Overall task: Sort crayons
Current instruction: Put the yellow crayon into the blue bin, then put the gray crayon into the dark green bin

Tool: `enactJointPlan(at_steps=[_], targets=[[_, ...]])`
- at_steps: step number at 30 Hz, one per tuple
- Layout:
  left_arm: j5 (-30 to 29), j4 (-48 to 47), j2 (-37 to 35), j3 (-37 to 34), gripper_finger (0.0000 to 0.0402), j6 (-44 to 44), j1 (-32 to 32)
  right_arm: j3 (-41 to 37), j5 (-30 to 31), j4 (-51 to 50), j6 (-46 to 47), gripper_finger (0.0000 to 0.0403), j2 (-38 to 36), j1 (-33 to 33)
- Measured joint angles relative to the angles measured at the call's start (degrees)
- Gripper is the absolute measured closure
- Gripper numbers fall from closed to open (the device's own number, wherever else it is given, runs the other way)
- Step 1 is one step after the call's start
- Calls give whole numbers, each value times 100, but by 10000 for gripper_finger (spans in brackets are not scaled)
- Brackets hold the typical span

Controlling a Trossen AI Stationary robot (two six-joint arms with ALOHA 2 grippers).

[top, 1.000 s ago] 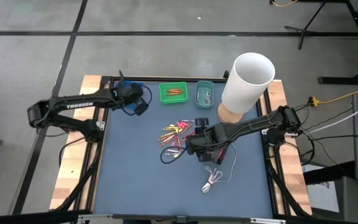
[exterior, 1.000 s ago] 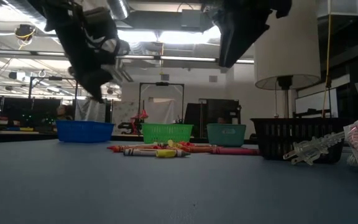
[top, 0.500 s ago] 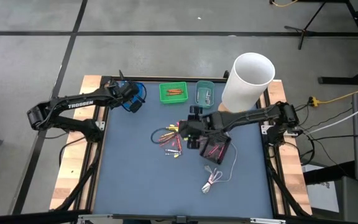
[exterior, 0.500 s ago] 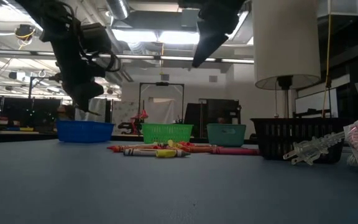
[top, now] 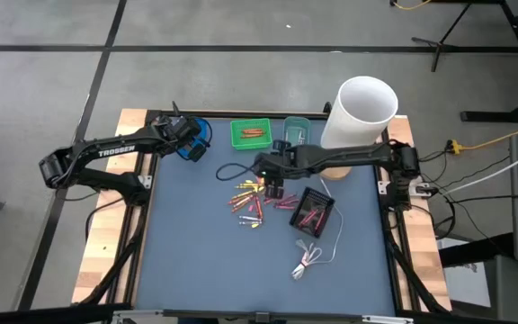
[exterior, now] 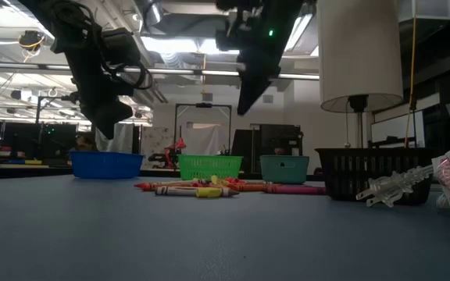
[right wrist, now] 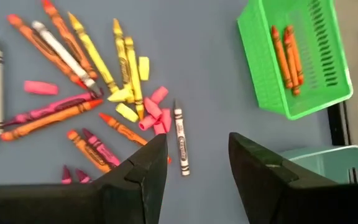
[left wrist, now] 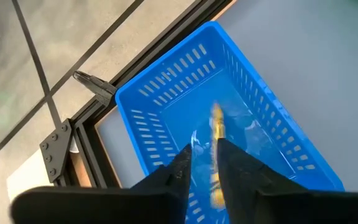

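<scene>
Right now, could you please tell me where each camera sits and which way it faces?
High: overhead, straight down; both arms, crayons.
Low: table height, facing the room; both arms hang in.
Left wrist: over the blue tray; left gripper.
Right wrist: over crayons, green tray; right gripper open.
High and right wrist share the green tray.
</scene>
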Motion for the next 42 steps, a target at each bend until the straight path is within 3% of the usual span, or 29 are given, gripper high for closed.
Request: enactJointPlan(at_steps=[9,16,26,42], targets=[[16,71,2,0,317,-2,0,-2,-35,-2,-145,233,551,-400],[20,69,2,0,317,-19,0,-2,-905,4,-165,233,914,-759],[20,65,1,0,317,-40,0,-2,-1052,3,-894,233,1352,-883],[20,63,2,0,317,-279,0,7,-1192,31,-936,237,1567,-879]])
